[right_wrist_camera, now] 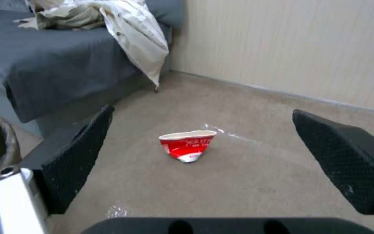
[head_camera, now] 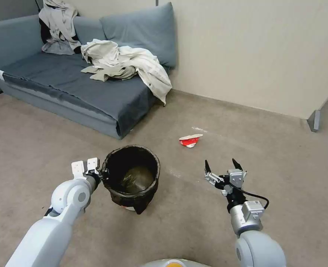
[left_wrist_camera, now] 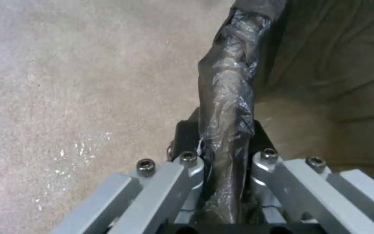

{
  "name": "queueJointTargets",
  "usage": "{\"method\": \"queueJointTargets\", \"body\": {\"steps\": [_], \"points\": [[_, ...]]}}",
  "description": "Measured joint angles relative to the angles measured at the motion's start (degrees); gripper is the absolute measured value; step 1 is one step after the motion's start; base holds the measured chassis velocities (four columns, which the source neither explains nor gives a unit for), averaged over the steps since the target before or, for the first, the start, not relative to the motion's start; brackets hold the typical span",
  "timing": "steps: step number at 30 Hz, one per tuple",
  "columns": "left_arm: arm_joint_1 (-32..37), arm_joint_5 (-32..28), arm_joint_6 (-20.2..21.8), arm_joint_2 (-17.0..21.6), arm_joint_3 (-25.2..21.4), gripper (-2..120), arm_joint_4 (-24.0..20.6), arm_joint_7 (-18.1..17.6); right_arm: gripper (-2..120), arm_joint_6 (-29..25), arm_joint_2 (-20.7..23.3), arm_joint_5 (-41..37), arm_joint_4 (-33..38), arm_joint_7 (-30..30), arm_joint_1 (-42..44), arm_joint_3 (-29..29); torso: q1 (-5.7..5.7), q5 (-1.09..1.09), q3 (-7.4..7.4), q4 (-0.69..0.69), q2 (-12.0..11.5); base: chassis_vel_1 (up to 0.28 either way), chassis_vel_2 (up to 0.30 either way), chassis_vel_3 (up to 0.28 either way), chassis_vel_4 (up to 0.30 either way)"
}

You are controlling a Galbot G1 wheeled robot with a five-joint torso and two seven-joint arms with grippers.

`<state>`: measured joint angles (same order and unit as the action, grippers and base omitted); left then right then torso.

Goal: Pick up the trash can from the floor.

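Sitting on the floor [head_camera: 193, 222] in front of the sofa [head_camera: 78, 92], the trash can [head_camera: 132, 178] looks tilted but I judge it not yet lifted clear. My left tool [left_wrist_camera: 226, 152] is clenched on its bag-covered rim [left_wrist_camera: 228, 84], one finger inside and one outside, so the grasp seems done and the raise is what's left. My right tool [head_camera: 221, 167] hangs spread wide above the carpet, well apart from the can, facing the crushed red-and-white cup [right_wrist_camera: 188, 145].
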<state>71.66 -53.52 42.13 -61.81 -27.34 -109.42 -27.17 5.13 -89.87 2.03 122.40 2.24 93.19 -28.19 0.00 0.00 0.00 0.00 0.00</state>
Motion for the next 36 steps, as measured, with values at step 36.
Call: {"method": "queueJointTargets", "body": {"steps": [36], "points": [[13.0,12.4,-25.3,-0.6,-4.8,6,-13.1,20.7,100,-0.6,-1.4,1.0,1.9,-0.2,1.8,-0.2,0.00,-0.01,0.00,0.00,0.0,0.000,0.000,0.000,0.000]]}}
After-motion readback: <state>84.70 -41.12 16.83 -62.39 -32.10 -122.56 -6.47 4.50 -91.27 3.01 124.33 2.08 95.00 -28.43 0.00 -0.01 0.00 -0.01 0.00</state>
